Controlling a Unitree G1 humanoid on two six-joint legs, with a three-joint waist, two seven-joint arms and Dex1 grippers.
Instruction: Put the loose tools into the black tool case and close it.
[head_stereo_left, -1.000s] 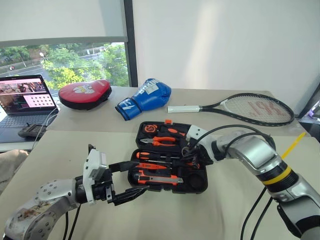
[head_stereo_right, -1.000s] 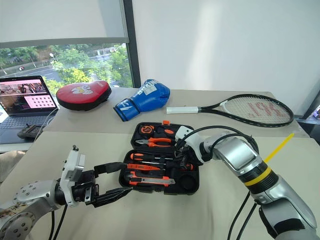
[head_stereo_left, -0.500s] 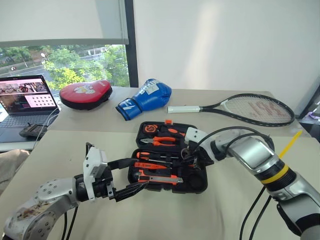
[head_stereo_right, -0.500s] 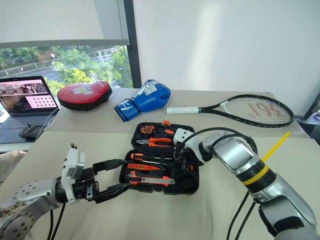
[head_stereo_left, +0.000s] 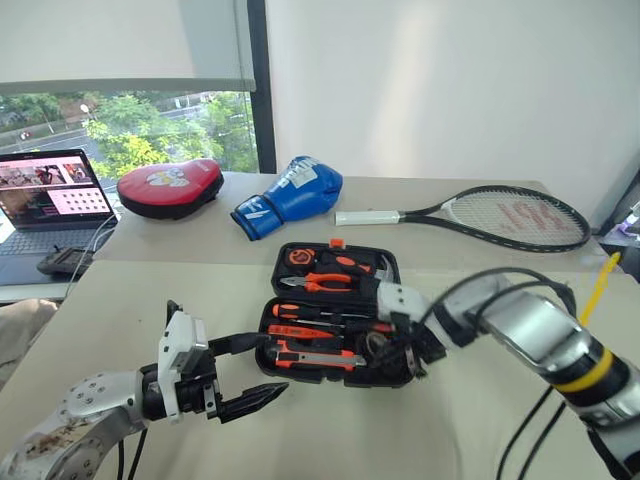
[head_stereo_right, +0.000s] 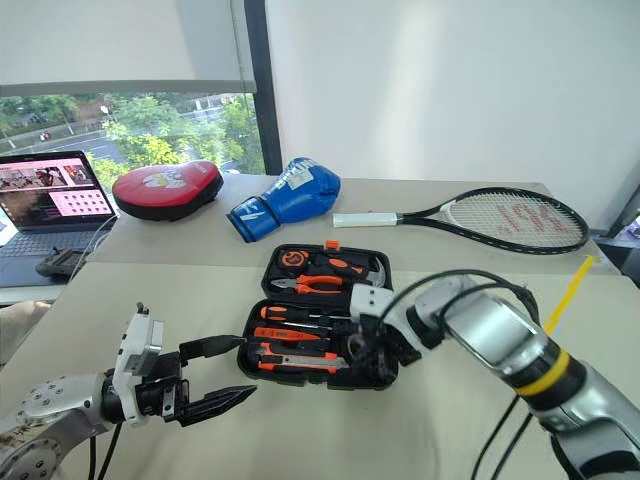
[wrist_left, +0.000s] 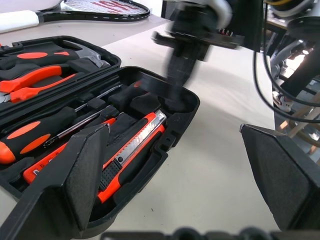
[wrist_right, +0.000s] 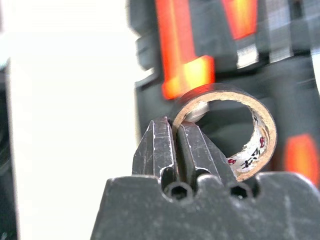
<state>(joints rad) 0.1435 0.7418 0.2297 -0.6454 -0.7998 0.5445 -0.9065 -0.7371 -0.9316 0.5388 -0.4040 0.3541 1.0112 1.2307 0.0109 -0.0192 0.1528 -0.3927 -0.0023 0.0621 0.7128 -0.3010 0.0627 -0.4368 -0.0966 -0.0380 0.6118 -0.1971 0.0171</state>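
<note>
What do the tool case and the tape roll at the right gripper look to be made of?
The black tool case: moulded plastic by the look, with a dull sheen, rounded corners and tool-shaped recesses. The tape roll: a tan core that looks like cardboard, with a fibrous matte rim and printed marks inside; its outer wrap is dark, material unclear. The right gripper is shut, its fingertips at the roll's wall.

In the left wrist view the right gripper (wrist_left: 182, 55) is motion-blurred over the black tool case (wrist_left: 172, 135) at its two o'clock corner, hiding the round slot there, while in the right wrist view the tape roll (wrist_right: 235, 132) looks fairly sharp against blurred orange tools.
</note>
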